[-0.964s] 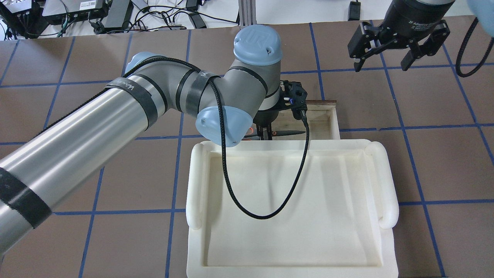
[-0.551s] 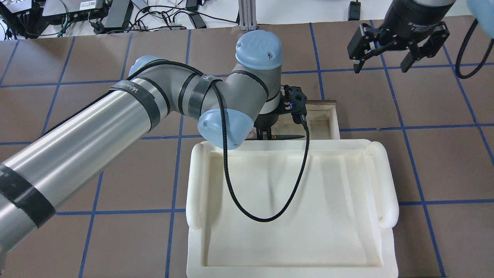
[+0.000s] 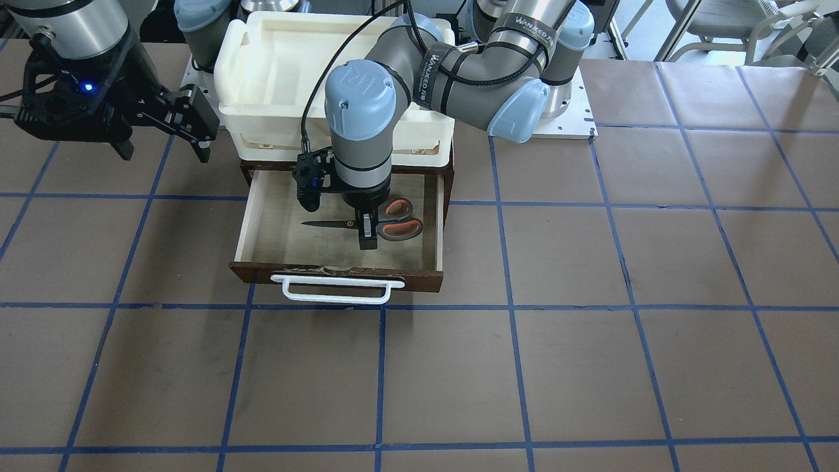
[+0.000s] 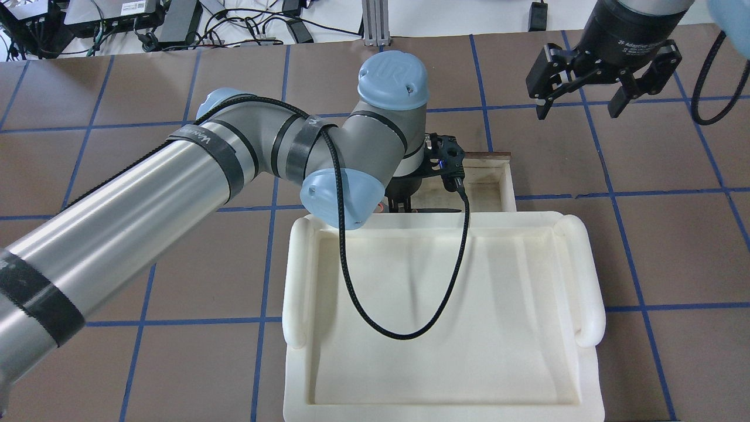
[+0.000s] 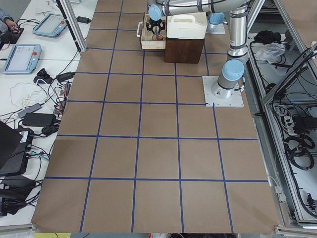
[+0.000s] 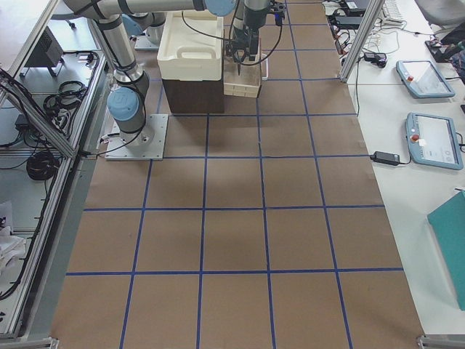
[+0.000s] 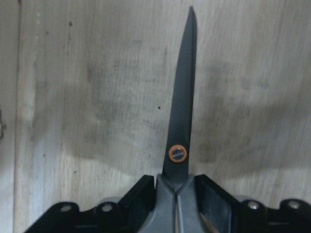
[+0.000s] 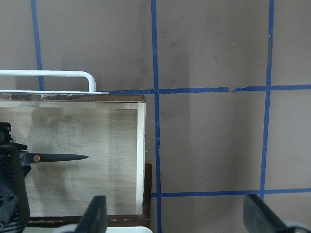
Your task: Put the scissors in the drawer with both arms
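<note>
Inside drawer (image 3: 278, 237), left end effector (image 3: 368, 241) clamps scissors (image 3: 400, 231) near pivot; right end effector (image 4: 577, 107) spread wide, empty.

My left arm (image 4: 117, 223) wears a black strap (image 3: 532, 24) that reads "WANJEED". Its blue cap (image 4: 391, 72) shows the logo "UR". On my right gripper (image 4: 579, 108) stands "2F Adaptive".
</note>
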You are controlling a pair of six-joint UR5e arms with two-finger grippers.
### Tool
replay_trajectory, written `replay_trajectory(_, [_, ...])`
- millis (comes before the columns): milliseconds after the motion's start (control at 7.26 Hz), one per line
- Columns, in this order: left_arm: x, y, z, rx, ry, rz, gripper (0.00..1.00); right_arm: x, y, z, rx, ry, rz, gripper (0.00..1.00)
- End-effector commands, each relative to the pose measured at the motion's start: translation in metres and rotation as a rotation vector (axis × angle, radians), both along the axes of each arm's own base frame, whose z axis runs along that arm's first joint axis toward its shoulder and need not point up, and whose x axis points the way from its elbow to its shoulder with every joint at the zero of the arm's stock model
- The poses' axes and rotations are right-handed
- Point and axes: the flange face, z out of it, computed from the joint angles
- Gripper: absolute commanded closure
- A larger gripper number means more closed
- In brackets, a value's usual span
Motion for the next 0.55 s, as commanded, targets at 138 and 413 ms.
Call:
replay_trajectory(138, [-0.0011,0.0008,-0.0001,0.000,0.005,-0.003,0.89,0.0007,0.0037,0.0004,0.014,0.000,0.001,0.00])
replay_trajectory(413, [-0.0016,0.0006,0.0014,-0.005,0.011,-0.001,0.86,0.0005,0.0042,-0.0014,0.020,0.001,0.003,0.00])
